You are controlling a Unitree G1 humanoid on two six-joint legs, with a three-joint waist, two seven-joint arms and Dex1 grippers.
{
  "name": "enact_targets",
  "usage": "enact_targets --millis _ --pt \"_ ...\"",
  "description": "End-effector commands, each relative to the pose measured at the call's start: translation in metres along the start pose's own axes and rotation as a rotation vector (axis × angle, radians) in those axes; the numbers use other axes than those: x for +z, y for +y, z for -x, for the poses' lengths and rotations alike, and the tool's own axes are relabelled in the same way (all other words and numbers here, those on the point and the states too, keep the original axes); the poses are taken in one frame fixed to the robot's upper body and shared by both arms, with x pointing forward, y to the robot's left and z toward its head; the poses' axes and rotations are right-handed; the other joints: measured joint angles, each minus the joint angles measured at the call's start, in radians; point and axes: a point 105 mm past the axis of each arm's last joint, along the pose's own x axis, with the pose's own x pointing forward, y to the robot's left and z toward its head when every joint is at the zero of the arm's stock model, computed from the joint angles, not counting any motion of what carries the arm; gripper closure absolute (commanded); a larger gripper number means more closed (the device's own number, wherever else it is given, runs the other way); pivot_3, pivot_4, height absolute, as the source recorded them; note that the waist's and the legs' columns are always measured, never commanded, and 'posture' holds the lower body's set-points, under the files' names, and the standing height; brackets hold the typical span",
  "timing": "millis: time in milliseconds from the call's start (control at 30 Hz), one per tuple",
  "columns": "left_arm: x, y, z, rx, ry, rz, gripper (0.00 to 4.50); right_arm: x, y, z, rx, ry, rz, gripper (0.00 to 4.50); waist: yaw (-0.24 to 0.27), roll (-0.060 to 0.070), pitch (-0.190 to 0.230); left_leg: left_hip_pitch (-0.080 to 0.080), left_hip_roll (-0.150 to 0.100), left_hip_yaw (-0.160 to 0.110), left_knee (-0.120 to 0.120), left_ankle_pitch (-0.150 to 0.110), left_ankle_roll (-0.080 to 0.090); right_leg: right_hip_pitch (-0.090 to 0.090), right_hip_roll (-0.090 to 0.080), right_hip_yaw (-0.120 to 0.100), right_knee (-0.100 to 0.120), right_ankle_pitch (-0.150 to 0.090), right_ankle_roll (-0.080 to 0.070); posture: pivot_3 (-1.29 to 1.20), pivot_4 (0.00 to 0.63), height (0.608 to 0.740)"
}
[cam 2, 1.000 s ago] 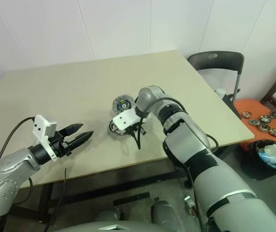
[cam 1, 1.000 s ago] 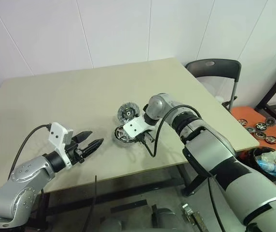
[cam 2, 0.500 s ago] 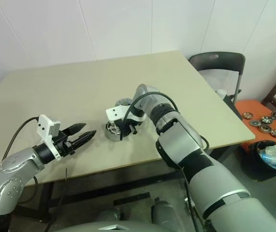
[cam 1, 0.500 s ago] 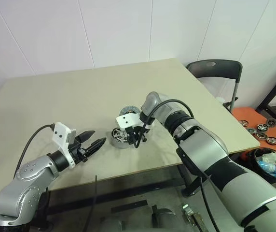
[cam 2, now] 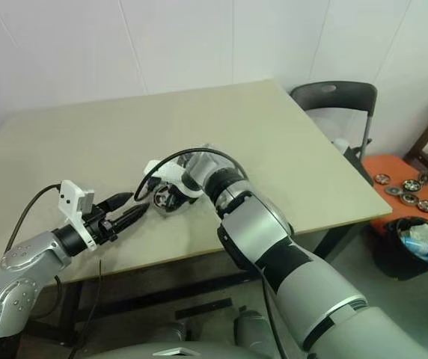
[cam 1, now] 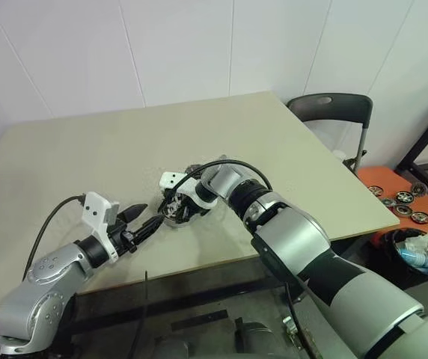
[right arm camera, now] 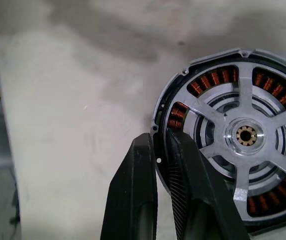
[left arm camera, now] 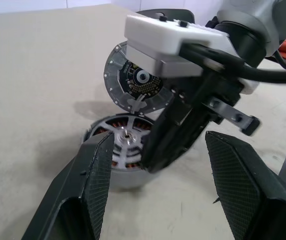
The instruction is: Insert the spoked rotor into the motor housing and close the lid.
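The motor housing (left arm camera: 99, 136) sits on the table with its coppery windings showing. The spoked rotor (right arm camera: 245, 95) lies inside it, hub in the centre. The lid (left arm camera: 133, 80) stands tilted up at the housing's far edge, its inner face toward my left gripper. My right gripper (right arm camera: 158, 141) points down at the housing's rim, shut on it, one finger outside the wall and one over the windings. My left gripper (left arm camera: 158, 175) hovers open just short of the housing (cam 1: 173, 215), its fingers to either side in the left wrist view.
The housing sits on a beige table (cam 1: 87, 149), toward its near edge. A dark chair (cam 1: 330, 105) stands past the table's right corner. On the floor to the right are an orange tray (cam 1: 378, 176) with small wheels and a black bin (cam 1: 420, 250).
My right gripper rolled over and moved left, staying shut. The housing slid left with it, closer to my left gripper. The left arm kept still and open.
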Motion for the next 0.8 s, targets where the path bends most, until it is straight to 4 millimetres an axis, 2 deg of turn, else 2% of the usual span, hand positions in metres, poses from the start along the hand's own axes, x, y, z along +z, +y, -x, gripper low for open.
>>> enact_targets --millis 33,167,367,600,700,800 --pt "0.012 -0.004 0.002 0.0 -0.044 -0.04 1.4 0.016 -0.008 0.007 -0.092 -0.022 -0.008 4.42 0.001 0.0 0.0 0.0 0.0 0.0 0.0 0.0 0.0 0.0 0.0 0.0 0.0 0.0 0.0 0.0 0.0 0.74" --pt "0.011 -0.005 0.003 0.005 -0.043 -0.036 1.4 0.011 -0.012 0.007 -0.126 0.001 0.023 4.42 0.001 0.0 0.0 0.0 -0.001 0.0 0.002 0.0 0.0 0.001 0.0 0.0 0.001 0.0 0.0 0.0 0.0 0.74" --pt "0.011 -0.003 0.004 0.009 -0.044 -0.038 1.4 0.012 -0.01 0.005 -0.123 -0.006 -0.012 2.48 0.0 0.0 0.0 -0.001 0.0 0.0 0.001 0.0 0.0 0.0 0.0 0.0 0.0 -0.001 0.002 0.0 0.0 0.74" --pt "0.012 -0.003 0.003 0.003 -0.045 -0.042 1.4 0.028 -0.004 0.015 -0.062 -0.053 -0.031 2.48 -0.001 0.0 0.0 -0.001 -0.001 0.0 0.001 0.0 0.0 0.0 -0.001 0.0 0.0 0.0 0.001 0.0 0.0 0.74" --pt "0.013 -0.003 0.003 0.0 -0.048 -0.042 1.4 0.044 0.006 0.028 0.04 -0.106 -0.023 2.48 -0.003 0.0 0.0 -0.002 0.0 0.0 0.0 0.0 0.0 -0.002 0.0 0.0 0.0 0.001 0.001 0.0 0.0 0.74" --pt "0.013 -0.003 0.002 -0.005 -0.049 -0.045 1.4 0.059 0.021 0.051 0.213 -0.172 0.003 2.48 -0.002 0.0 0.0 -0.003 0.0 0.0 -0.002 0.0 0.0 -0.003 0.0 0.0 -0.001 0.001 0.001 0.0 0.0 0.74"
